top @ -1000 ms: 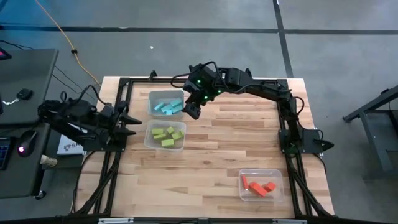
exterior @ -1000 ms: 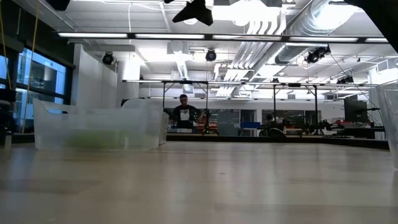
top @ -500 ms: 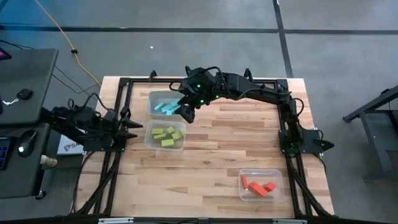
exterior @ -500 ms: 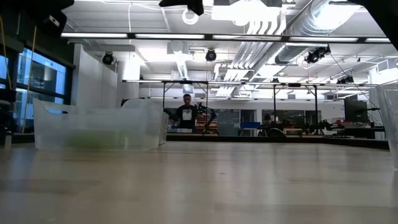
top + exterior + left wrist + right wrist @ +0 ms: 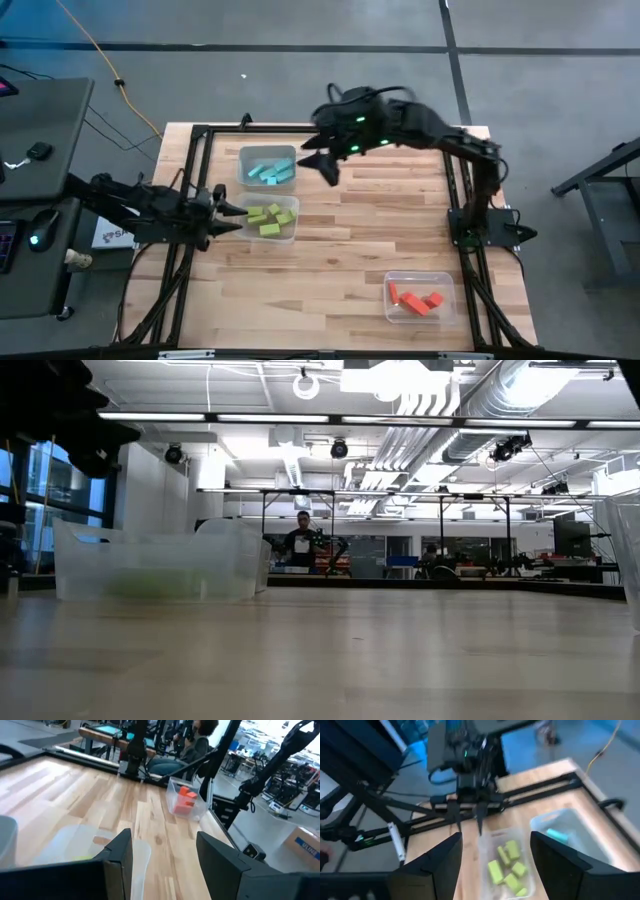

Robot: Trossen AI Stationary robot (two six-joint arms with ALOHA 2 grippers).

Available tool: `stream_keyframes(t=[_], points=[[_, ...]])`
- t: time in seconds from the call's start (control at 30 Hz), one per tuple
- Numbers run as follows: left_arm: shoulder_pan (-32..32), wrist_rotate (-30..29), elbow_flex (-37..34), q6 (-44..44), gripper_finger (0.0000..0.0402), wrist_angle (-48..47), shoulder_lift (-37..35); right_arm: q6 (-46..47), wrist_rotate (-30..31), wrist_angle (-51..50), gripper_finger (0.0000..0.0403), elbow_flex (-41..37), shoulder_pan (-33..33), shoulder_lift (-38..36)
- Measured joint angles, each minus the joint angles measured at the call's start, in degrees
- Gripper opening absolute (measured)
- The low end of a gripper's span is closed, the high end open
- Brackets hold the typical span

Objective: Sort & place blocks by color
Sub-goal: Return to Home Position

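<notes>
The left pincer reaches in from the left side of the wooden surface. Its tips are just beside the clear bin that holds the lime green blocks, and its two fingers are spread with nothing between them. The right pincer hovers over bare wood just beside the neighbouring bin, where the cyan-blue blocks lie together. Its fingers are spread too, and empty. The red-orange blocks sit in a third bin toward the right side of the surface, well apart from the other two bins and from both arms. From table height the green blocks show only as a blur through their bin's wall, and a person stands far back in the room beyond.
</notes>
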Motion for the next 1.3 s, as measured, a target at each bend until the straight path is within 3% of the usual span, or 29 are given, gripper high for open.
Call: stream_keyframes(t=[0.37,0.53,0.67,0.9,1.17,1.3], points=[[0.0,-0.2,-5.2,-3.5,0.0154,7.1,0.4,-7.9,12.4,-11.0,0.0225,-0.4,0.0,-14.5],[0.9,-0.9,-5.2,-0.3,0.0154,6.8,0.7,-9.0,17.9,-12.2,0.0224,-6.6,0.0,-23.3],[1.9,-1.6,-5.2,0.2,0.0154,6.8,1.0,-9.1,18.3,-7.1,0.0225,-18.4,0.0,-32.4],[3.7,-3.2,-5.2,0.6,0.0154,6.8,1.0,-7.1,21.6,7.7,0.0225,-47.2,0.0,-51.2],[4.3,-3.8,-5.2,7.7,0.0154,7.0,1.0,-2.3,19.6,21.0,0.0225,-75.1,0.0,-71.8],[4.3,-8.6,-5.2,10.9,0.0154,7.3,1.0,-0.2,19.6,25.8,0.0225,-86.2,0.1,-81.1]])
